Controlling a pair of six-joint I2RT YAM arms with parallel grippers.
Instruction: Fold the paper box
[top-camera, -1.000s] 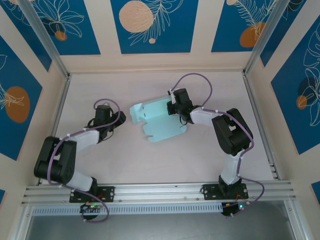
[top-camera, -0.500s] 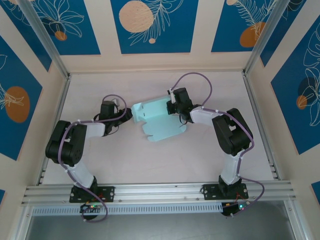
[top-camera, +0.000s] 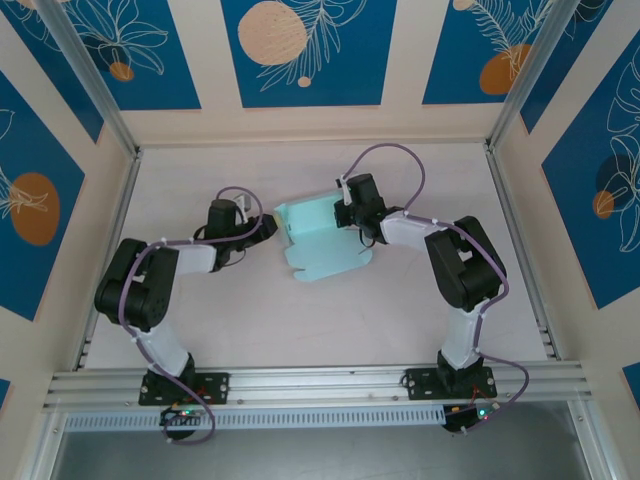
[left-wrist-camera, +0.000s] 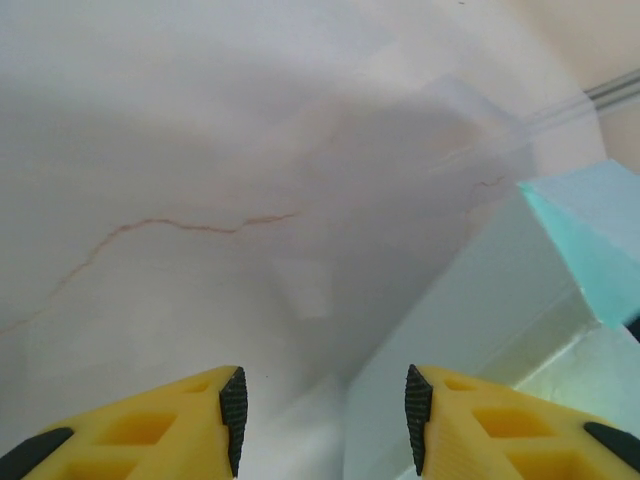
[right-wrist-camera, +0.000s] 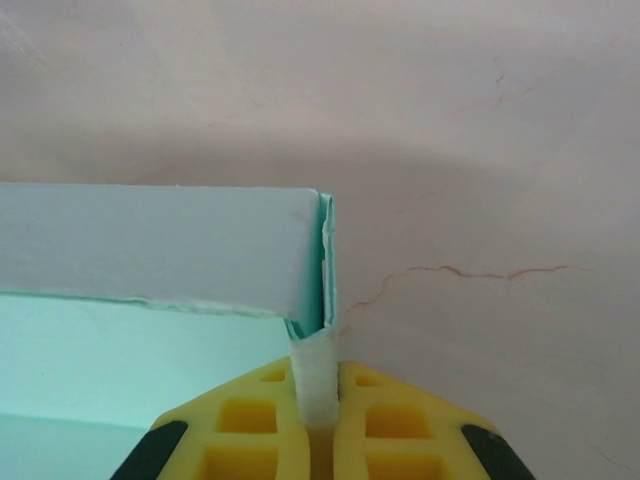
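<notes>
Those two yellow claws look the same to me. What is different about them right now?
The right gripper is pinched shut on a tab of the paper box; the left gripper stands open, holding nothing. The right gripper grips a folded corner of the box; the left gripper sits by its left edge. Both have yellow fingers.

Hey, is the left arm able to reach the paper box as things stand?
Probably yes: the left gripper is open right beside the paper box, with nothing in the way.

A pale table top (top-camera: 300, 320) is enclosed by cream walls (top-camera: 310, 122) set with blue leaf-printed panels (top-camera: 340, 60); an aluminium rail (top-camera: 320, 382) is fixed along its near edge.
</notes>
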